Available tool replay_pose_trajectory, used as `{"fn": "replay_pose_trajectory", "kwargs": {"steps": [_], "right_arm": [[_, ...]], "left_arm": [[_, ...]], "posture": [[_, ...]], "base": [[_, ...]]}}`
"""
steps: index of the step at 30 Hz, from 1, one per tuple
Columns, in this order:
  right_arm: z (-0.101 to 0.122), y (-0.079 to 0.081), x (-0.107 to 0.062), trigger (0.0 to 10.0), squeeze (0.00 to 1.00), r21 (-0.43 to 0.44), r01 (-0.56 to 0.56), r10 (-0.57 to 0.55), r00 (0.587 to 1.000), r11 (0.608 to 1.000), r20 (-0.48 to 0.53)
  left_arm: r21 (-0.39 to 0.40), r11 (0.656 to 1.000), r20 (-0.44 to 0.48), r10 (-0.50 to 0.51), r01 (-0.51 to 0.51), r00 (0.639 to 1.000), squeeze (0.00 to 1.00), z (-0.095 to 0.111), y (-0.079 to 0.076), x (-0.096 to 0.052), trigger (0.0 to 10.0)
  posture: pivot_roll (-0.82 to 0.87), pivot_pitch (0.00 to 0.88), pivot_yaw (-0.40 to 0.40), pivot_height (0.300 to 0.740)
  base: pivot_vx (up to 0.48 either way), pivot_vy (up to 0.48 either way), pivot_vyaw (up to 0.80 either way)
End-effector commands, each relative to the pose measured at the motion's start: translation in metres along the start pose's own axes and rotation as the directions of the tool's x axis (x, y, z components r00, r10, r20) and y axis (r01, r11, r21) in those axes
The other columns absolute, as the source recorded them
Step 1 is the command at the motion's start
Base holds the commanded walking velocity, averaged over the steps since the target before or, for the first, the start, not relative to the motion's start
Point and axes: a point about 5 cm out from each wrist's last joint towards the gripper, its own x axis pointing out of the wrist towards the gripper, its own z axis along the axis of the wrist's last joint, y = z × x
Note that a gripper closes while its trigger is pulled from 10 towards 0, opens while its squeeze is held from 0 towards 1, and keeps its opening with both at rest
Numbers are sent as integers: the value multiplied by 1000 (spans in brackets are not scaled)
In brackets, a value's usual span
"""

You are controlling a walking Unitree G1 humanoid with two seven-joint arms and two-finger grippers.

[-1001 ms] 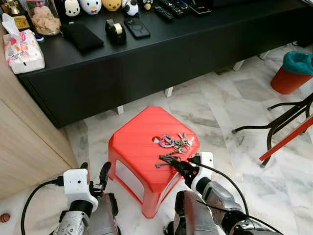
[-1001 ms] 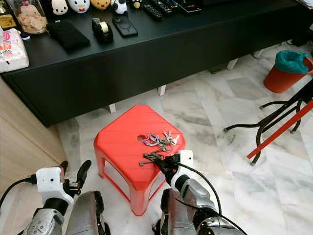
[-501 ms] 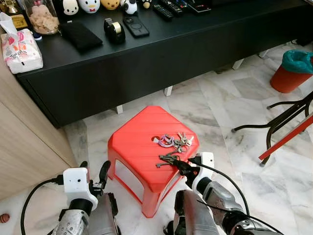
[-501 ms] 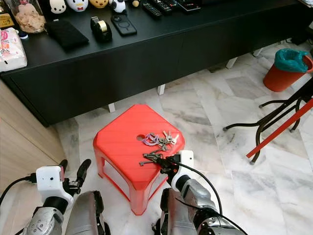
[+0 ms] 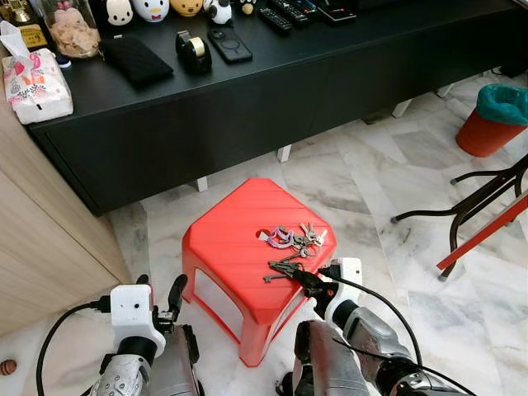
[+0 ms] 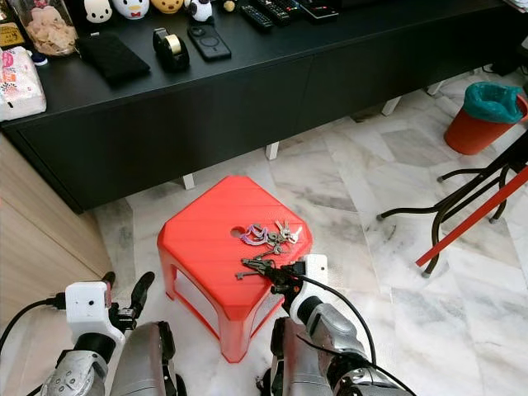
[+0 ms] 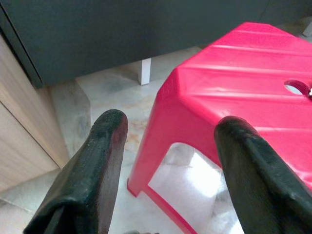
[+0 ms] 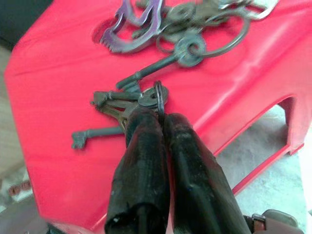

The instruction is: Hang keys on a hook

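Little has shifted since a moment ago; the right gripper (image 8: 161,114) stays pinched tight on the ring of the dark keys (image 8: 124,105), which lie on the red stool (image 5: 235,247) near its front edge; a second, paler bunch (image 5: 293,238) sits just beyond; the left gripper (image 7: 168,146) hangs spread wide and empty beside the stool; marble floor (image 5: 371,190) lies open to the right.
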Motion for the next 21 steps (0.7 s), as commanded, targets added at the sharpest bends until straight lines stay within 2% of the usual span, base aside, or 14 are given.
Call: {"fn": "replay_pose_trajectory", "kwargs": {"steps": [1, 11, 15, 21], "right_arm": [[3, -9, -6, 0, 0, 12, 24, -24, 999, 1000, 36], [19, -12, -10, 0, 0, -38, -20, 24, 993, 999, 113], [39, -7, -7, 0, 0, -114, -61, 80, 982, 992, 169], [62, 3, 1, 0, 0, -140, -93, 125, 963, 986, 238]], "left_arm": [[6, 1000, -18, 9, -9, 1000, 0, -6, 2, -1, 10000], [15, 999, -27, 37, -37, 999, 0, -15, 11, 12, 10000], [17, 998, -36, 55, -55, 998, 0, -21, 16, 21, 10000], [8, 998, -17, 56, -56, 998, 0, -20, 15, 34, 10000]], "posture": [[71, 161, -144, 596], [66, 56, -145, 596], [63, 0, -142, 596], [62, 0, -135, 596]], "base": [[0, 0, 0], [0, 0, 0], [0, 0, 0], [0, 0, 0]]}}
